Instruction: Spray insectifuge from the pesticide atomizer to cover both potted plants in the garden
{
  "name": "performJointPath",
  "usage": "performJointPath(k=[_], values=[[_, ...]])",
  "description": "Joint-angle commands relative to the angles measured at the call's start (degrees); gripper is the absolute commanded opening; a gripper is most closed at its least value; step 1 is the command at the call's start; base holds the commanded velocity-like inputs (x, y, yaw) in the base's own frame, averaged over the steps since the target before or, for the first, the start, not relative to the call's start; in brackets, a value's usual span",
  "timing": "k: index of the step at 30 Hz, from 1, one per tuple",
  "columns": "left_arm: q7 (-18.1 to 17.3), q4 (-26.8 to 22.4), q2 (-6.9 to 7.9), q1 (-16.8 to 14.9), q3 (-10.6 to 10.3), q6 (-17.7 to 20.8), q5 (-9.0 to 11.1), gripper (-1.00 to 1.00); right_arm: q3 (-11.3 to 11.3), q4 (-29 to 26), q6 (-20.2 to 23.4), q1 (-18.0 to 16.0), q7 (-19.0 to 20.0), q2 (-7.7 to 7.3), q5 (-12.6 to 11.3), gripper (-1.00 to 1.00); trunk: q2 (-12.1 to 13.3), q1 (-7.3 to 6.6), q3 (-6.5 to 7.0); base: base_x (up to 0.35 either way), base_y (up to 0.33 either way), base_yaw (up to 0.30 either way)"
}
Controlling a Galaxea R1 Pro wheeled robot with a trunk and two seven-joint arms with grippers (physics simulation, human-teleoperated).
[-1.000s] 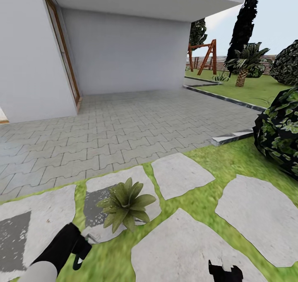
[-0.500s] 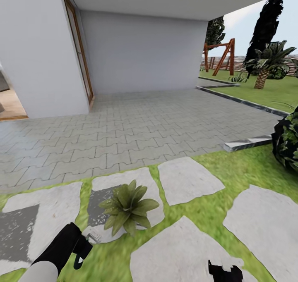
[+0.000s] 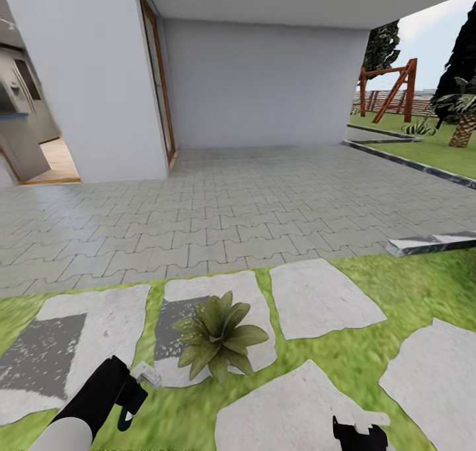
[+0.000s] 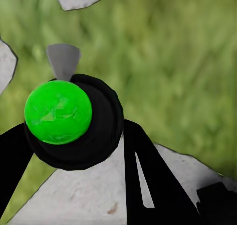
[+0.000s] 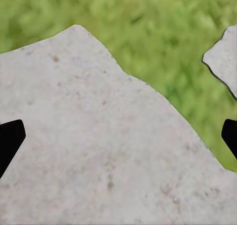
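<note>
Low at the head view's left, the left gripper [image 3: 127,401] is clamped on the pesticide atomizer [image 3: 147,373]; its pale head pokes out twd the potted plant [image 3: 218,335], just beside it. Left wrist view: green round atomizer body [image 4: 58,112] sits btwn the black fingers [image 4: 148,180], over grass and a stepping stone [image 4: 79,195]. Right gripper [image 5: 118,136] has its tips spread wide, nothing btwn them, over another pale stone [image 5: 94,146]. Plant sits on a stone w/ a dark wet-looking patch [image 3: 173,325]. Beyond: grey paved patio [image 3: 218,213], white house wall [image 3: 264,87].
</note>
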Motion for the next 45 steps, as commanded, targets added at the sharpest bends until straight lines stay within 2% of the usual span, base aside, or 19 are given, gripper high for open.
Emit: performJointPath(k=[1, 6, 9, 13, 14, 15, 17, 20, 21, 25, 26, 29, 31, 33, 36, 45], values=[[-0.6, -0.1, -0.07, 0.0, 0.3, -0.1, -0.5, -1.0, -0.3, 0.1, -0.3, -0.1, -0.2, 0.01, 0.6, 1.0, 0.0, -0.01, -0.05, 0.0, 0.0, 0.045], [-1.1, -0.3, -0.27, -0.3, 0.5, -0.3, 0.0, -1.0, -0.3, 0.1, -0.2, -0.1, -0.2, -0.07, 0.6, 1.0, 0.0, -0.01, -0.05, 0.0, 0.0, 0.01], [-2.8, -0.5, -0.48, -0.9, 0.4, 0.2, -0.2, -1.0, -0.3, 0.1, -0.2, -0.1, -0.2, -0.08, 0.6, 1.0, 0.0, -0.01, -0.05, 0.0, 0.0, 0.0], [-10.2, -0.8, -0.39, -1.9, -3.3, 0.5, -1.0, -1.0, -0.3, 0.1, -0.2, -0.1, -0.1, -0.16, 0.6, 1.0, 0.0, -0.01, -0.05, 0.0, 0.0, 0.0], [-11.1, -0.8, -0.31, -2.4, -4.1, 1.0, -1.5, -1.0, -0.3, 0.1, -0.2, -0.1, -0.1, -0.16, 0.7, 1.0, 0.0, -0.01, -0.05, 0.0, 0.0, 0.0], [-12.1, -0.8, -0.27, -3.2, -5.3, 3.2, -2.5, -1.0, -0.3, 0.1, -0.2, -0.1, -0.1, -0.17, 0.7, 1.0, 0.0, -0.01, -0.05, 0.0, 0.0, 0.0], [-12.4, -0.8, -0.55, -3.5, -5.8, 4.7, -3.0, -1.0, -0.3, 0.1, -0.2, -0.1, -0.1, -0.17, 0.7, 1.0, 0.0, -0.01, -0.05, 0.0, 0.0, 0.0], [-12.6, -0.9, -0.8, -4.2, -5.9, 5.2, -3.2, -1.0, -0.3, 0.1, -0.3, -0.1, -0.1, -0.17, 0.7, 1.0, 0.0, -0.01, -0.05, 0.0, 0.0, 0.0], [-12.6, -0.9, -0.81, -5.5, -6.0, 6.0, -3.6, -1.0, -0.3, 0.1, -0.3, -0.1, -0.1, -0.17, 0.7, 1.0, 0.0, -0.01, -0.05, 0.0, 0.0, 0.0], [-12.8, -0.9, -0.75, -7.0, -6.4, 8.7, -6.3, -1.0, -0.3, 0.1, -0.3, -0.1, -0.1, -0.17, 0.7, 1.0, 0.0, -0.01, -0.05, 0.0, 0.0, 0.0], [-14.0, -0.8, -0.84, -8.6, -6.5, 8.9, -6.9, -1.0, -0.3, 0.1, -0.3, -0.1, -0.1, -0.17, 0.7, 1.0, 0.0, -0.01, -0.05, 0.0, 0.0, 0.0], [-18.0, -0.7, -0.76, -10.0, -6.7, 8.9, -7.3, -1.0, -0.3, 0.1, -0.3, -0.1, -0.1, -0.17, 0.7, 1.0, 0.0, -0.01, -0.05, 0.0, 0.0, 0.0], [-19.3, -0.6, -0.64, -10.1, -6.8, 8.9, -7.8, -1.0, -0.3, 0.1, -0.3, -0.1, -0.1, -0.17, 0.7, 1.0, 0.0, -0.01, -0.05, 0.0, 0.0, 0.0], [-20.1, -0.5, -0.46, -9.9, -6.9, 8.8, -9.8, -1.0, -0.3, 0.0, -0.3, -0.1, -0.1, -0.17, 0.6, 1.0, 0.0, -0.01, -0.05, 0.0, 0.0, 0.0], [-20.3, 0.0, -0.01, -9.7, -6.6, 8.7, -11.1, -1.0, -0.3, 0.0, -0.3, -0.1, -0.1, -0.17, 0.6, 1.0, 0.0, -0.01, -0.05, 0.0, 0.0, 0.0], [-19.8, 0.1, 0.13, -8.4, -6.4, 8.7, -11.5, -1.0, -0.3, 0.0, -0.3, -0.1, -0.1, -0.08, 0.6, 1.0, 0.0, -0.01, -0.05, 0.0, 0.0, 0.207]])
